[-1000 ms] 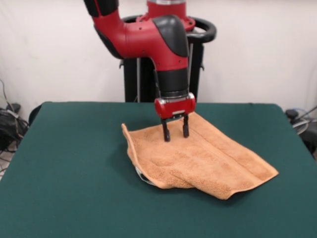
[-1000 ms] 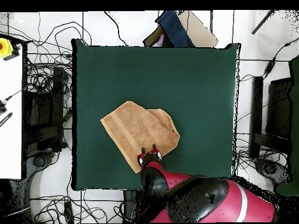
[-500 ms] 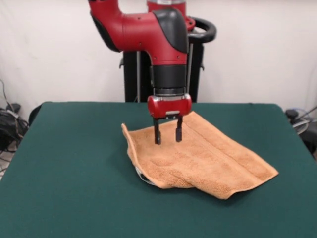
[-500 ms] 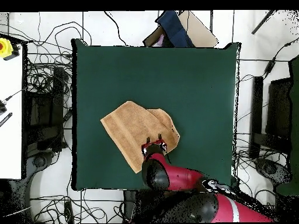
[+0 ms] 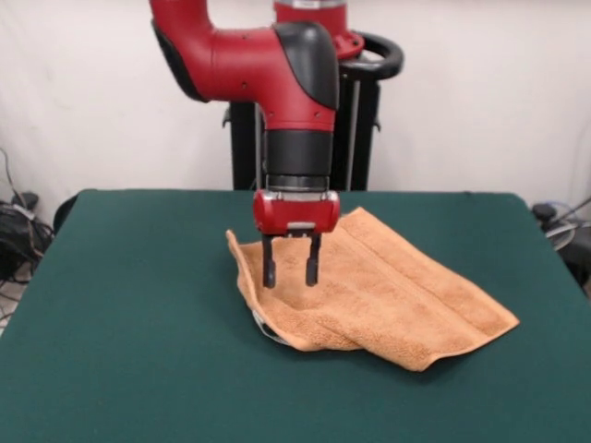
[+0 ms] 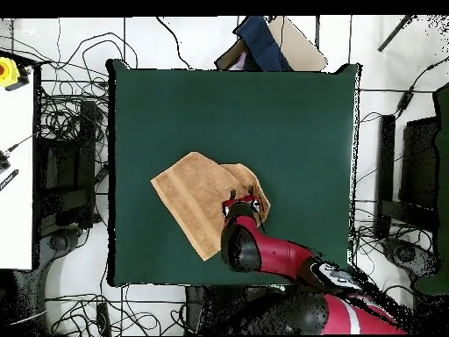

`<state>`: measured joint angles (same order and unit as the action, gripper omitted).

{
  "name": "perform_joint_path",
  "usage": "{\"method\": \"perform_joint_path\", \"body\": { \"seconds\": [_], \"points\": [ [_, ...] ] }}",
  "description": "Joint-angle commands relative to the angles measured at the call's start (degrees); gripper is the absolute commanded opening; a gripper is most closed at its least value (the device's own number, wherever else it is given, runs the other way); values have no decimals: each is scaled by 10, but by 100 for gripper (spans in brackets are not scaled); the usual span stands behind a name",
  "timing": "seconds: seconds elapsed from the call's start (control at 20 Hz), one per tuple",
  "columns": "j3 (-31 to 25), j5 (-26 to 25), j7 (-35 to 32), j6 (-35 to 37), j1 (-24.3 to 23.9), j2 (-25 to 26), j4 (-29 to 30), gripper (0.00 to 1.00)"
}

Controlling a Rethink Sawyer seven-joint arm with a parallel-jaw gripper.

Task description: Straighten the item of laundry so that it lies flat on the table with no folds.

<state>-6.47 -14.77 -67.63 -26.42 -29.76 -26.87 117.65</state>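
Jaws spread and empty: the gripper (image 5: 286, 273) is shown with its two dark fingers (image 5: 269, 273) pointing down at a slant, a clear gap between them and no cloth pinched. It is held over the folded part of the towel (image 5: 388, 295), close to the raised edge at the picture's left in the front view; whether the tips touch the pile cannot be told.

The towel lies near the middle of the table (image 5: 111, 323), doubled over on itself, so that a second layer is seen along the front edge and a small white tag (image 5: 266, 329) peeps out beneath it. In the overhead view the towel (image 6: 193, 204) is seen as an irregular patch set askew to the table (image 6: 289, 123), with the gripper (image 6: 245, 204) over its folded corner and green surface visible on all sides.

The task is judged unfinished, since the fold is not yet opened. Several failures may be expected from here. If both layers are caught together, the fold would be dragged rather than opened. If only loops of pile are nipped, the cloth could slip free partway. If the descent is too deep, the fingers could be pressed into the table.
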Motion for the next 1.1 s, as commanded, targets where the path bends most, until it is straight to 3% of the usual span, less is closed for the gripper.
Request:
{"method": "perform_joint_path", "body": {
  "seconds": [0.05,0.2,0.4,0.6,0.75,0.8,0.85,1.1],
  "points": [
    [12,36,-126,45,3,70,-54,100],
    [17,15,-116,45,-18,76,-62,100],
    [-15,-17,-77,129,-71,67,-76,100],
    [-14,-35,-54,219,-108,-42,11,100],
    [22,-49,-77,201,-107,-118,67,100],
    [45,-53,-91,163,-91,-125,68,100],
    [59,-56,-102,130,-83,-118,64,100],
    [34,-88,-112,91,-132,-46,33,100]
  ]
}}
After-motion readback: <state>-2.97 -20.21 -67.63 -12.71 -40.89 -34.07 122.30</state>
